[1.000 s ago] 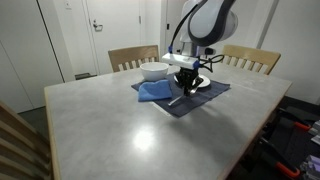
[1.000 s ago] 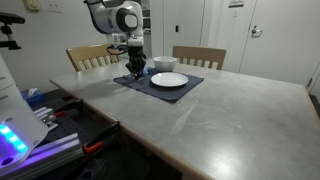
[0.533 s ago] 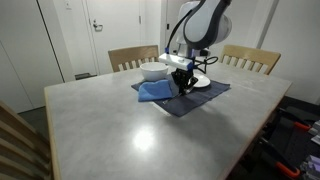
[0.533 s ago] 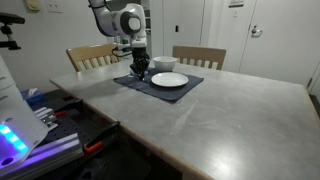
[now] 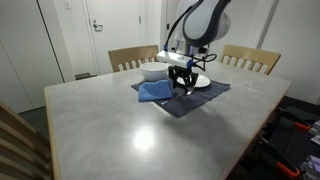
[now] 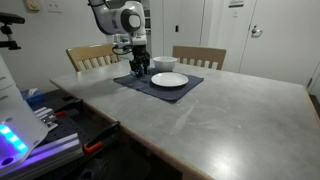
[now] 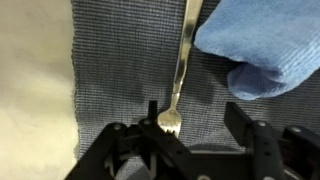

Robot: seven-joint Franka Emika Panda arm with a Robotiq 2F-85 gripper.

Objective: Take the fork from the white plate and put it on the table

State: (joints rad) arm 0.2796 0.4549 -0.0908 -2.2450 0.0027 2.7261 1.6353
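In the wrist view the fork (image 7: 180,60) lies lengthwise on the dark blue placemat (image 7: 120,70), its tines close to my left finger (image 7: 150,108). My gripper (image 7: 193,112) is open, and neither finger presses on the fork. In both exterior views the gripper (image 5: 182,82) (image 6: 141,70) hangs low over the placemat (image 5: 190,102) (image 6: 135,84), beside the white plate (image 5: 203,80) (image 6: 168,80). The placemat rests on the pale grey table (image 5: 130,125) (image 6: 220,115).
A crumpled blue cloth (image 7: 265,45) (image 5: 155,91) lies on the placemat just beside the fork. A white bowl (image 5: 153,71) (image 6: 163,64) stands behind it. Wooden chairs (image 5: 132,57) (image 5: 250,58) line the table's far edge.
The jaws have gone from shut to open, and the fork now lies loose on the placemat. The gripper has shifted slightly toward the bowl.
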